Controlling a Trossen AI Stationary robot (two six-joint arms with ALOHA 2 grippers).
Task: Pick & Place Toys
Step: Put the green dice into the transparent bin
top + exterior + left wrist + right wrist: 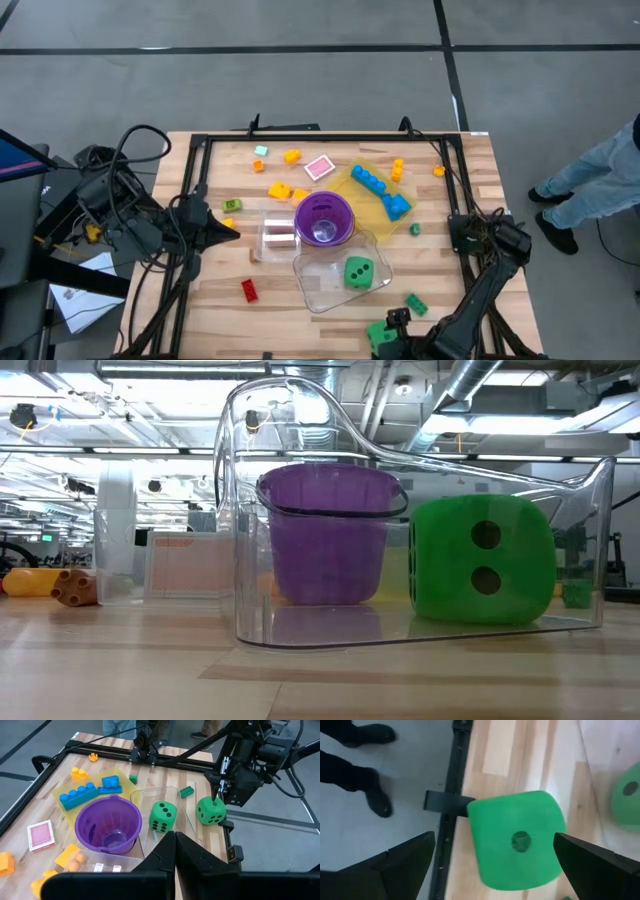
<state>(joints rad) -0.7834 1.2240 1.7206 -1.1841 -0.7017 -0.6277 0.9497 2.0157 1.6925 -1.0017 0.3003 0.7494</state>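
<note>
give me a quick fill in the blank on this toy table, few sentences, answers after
1. The green die inside the clear tub sits beside the ____ cup.
2. The right claw stands ____ around the second green die at the table's edge.
3. The long blue brick lies on the ____ translucent tray.
4. The left claw is ____ and holds nothing.

Missing words: purple; open; yellow; shut
</note>
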